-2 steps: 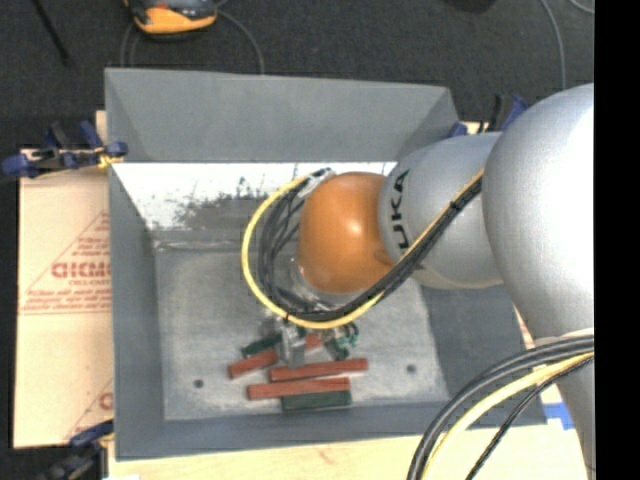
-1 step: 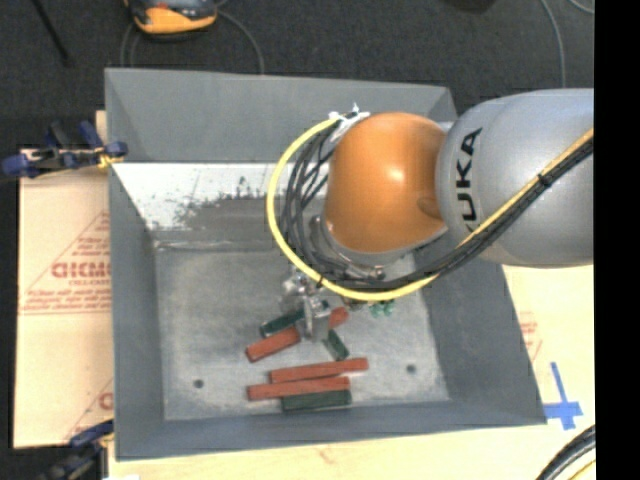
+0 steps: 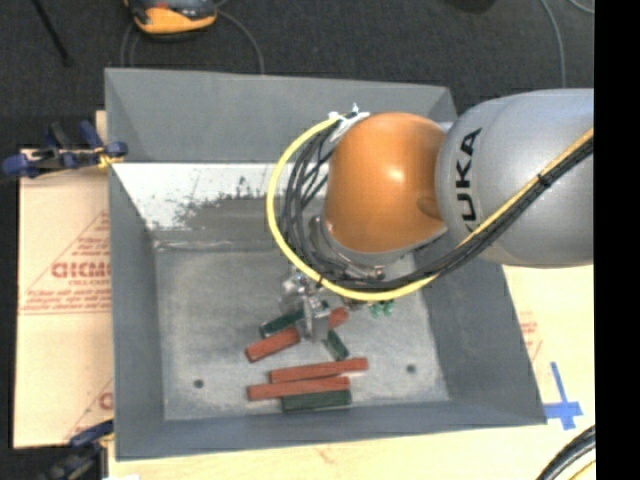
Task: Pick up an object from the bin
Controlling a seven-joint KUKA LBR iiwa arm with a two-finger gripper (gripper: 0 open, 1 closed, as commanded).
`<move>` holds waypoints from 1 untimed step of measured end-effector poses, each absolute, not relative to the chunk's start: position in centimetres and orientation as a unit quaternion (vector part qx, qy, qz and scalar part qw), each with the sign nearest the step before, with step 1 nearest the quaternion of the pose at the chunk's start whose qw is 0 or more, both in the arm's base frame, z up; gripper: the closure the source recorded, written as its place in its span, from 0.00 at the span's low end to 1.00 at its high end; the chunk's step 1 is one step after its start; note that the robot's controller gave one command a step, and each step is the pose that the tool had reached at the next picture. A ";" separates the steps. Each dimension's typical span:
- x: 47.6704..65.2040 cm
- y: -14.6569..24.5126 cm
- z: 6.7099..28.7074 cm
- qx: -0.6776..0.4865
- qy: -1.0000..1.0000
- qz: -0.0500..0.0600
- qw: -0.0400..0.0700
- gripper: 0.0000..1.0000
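Dark green stick (image 3: 278, 321), just left of jaws

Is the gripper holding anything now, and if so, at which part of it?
It cannot be told. The gripper is low among the sticks, beside a dark green stick and a small red piece; no grip is visible.

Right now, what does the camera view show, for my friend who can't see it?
A robot arm with an orange cover reaches into a grey bin, its jaws low over a heap of red-brown bars and dark green bars.
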State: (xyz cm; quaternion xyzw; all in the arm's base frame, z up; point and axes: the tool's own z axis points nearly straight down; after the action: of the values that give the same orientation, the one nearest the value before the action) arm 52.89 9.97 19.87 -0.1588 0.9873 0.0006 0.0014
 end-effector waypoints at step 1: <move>52.6 9.6 22.8 -0.220 0.975 0.000 0.000 1.00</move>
State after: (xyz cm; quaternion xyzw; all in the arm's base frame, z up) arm 52.62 9.64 22.83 -0.2202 0.9755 -0.0003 -0.0001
